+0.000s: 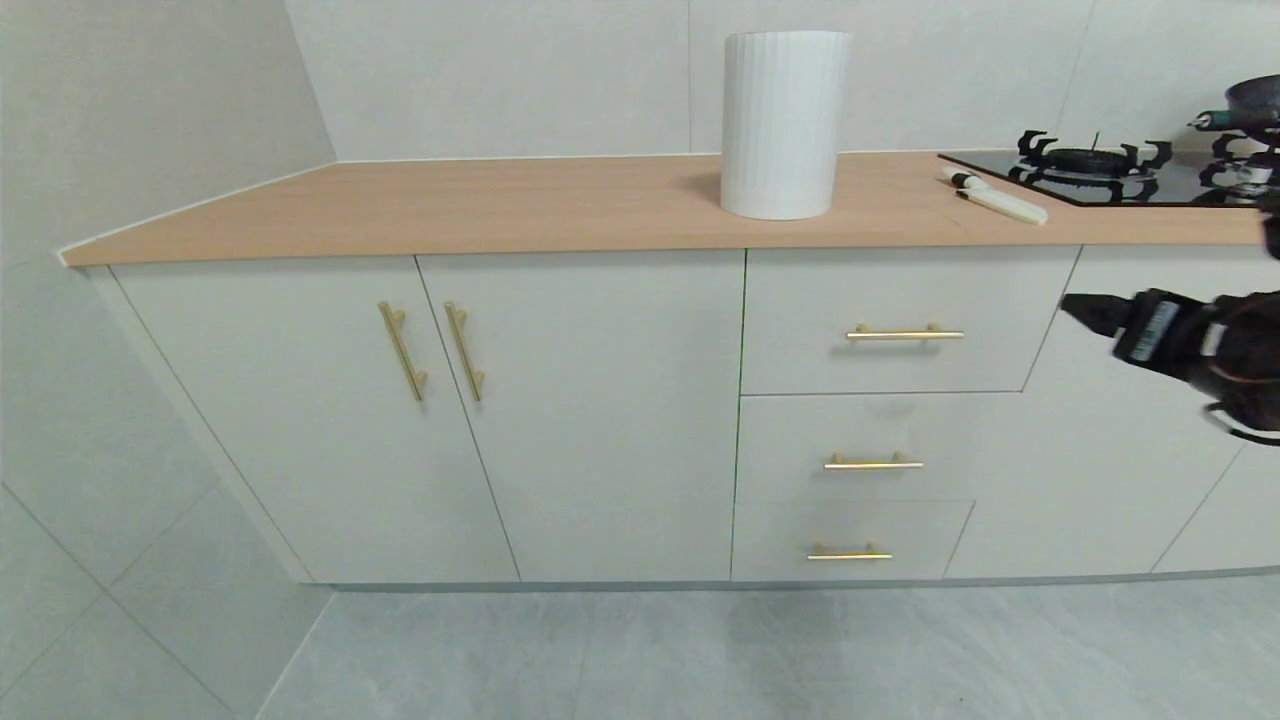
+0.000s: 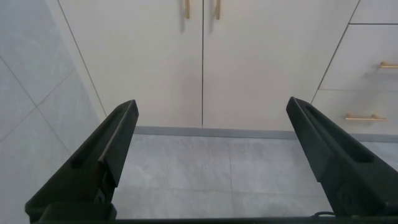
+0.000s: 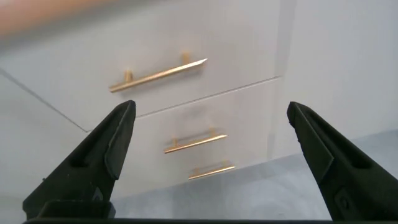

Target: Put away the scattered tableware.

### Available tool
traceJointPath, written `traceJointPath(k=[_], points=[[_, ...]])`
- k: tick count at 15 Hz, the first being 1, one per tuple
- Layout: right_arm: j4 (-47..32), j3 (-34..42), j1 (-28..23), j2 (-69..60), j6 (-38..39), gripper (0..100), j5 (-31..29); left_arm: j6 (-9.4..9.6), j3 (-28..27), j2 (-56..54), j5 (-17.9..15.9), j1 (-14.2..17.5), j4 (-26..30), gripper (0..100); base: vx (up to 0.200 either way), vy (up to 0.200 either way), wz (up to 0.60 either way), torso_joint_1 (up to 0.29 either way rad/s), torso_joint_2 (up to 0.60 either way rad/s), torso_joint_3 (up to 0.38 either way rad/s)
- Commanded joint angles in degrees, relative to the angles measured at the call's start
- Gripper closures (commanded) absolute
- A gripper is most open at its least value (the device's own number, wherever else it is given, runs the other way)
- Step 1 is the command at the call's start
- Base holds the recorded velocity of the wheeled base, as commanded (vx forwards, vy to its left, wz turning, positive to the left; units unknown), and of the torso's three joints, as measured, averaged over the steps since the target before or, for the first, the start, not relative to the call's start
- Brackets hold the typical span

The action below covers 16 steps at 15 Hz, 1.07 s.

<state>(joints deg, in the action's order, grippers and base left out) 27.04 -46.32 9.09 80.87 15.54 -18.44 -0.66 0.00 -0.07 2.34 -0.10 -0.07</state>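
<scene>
A pale cream utensil lies on the wooden countertop, just left of the black gas hob. A tall white ribbed container stands upright on the counter to its left. My right gripper hangs in front of the cabinet to the right of the top drawer, below the counter's edge. In the right wrist view this gripper is open and holds nothing, and it faces the drawer stack. My left gripper is open and holds nothing. It sits low, facing the double doors and the floor.
Three drawers carry gold handles: top, middle and bottom. All are closed. The double doors to their left are closed too. A dark pot sits on the hob. Grey tiled floor lies below.
</scene>
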Motion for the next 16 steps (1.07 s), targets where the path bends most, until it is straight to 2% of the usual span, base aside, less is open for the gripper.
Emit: traceJointPath(k=[1,2,4,8,10,11,14,16], points=[[-15.8,10.8,-0.4,-34.3,-4.1,0,-5.7,-0.04,0.0,0.1,0.0,0.0,0.0,0,0.000,0.000,0.00,0.000,0.00,0.000],[-22.6,10.2,-1.3,-40.5,-5.9,0,-5.9,-0.04,0.0,0.1,0.0,0.0,0.0,0,0.000,0.000,0.00,0.000,0.00,0.000],[-30.5,9.7,-4.0,-51.3,-10.3,0,-6.3,-0.04,0.0,0.1,0.0,0.0,0.0,0,0.000,0.000,0.00,0.000,0.00,0.000],[-39.1,9.8,-4.3,-66.4,-16.2,0,-7.1,-0.04,0.0,0.1,0.0,0.0,0.0,0,0.000,0.000,0.00,0.000,0.00,0.000],[-42.6,10.2,-4.3,-71.0,-16.9,0,-7.2,-0.04,0.0,0.1,0.0,0.0,0.0,0,0.000,0.000,0.00,0.000,0.00,0.000],[-46.7,10.1,-4.3,-75.2,-16.9,0,-7.5,-0.04,0.0,0.1,0.0,0.0,0.0,0,0.000,0.000,0.00,0.000,0.00,0.000],[-48.9,10.9,-6.2,-76.6,-12.8,0,-8.5,-0.04,0.0,0.1,0.0,0.0,0.0,0,0.000,0.000,0.00,0.000,0.00,0.000],[-48.8,15.0,-8.7,-80.5,-13.3,0,-7.4,-0.04,0.0,0.1,0.0,0.0,0.0,0,0.000,0.000,0.00,0.000,0.00,0.000]])
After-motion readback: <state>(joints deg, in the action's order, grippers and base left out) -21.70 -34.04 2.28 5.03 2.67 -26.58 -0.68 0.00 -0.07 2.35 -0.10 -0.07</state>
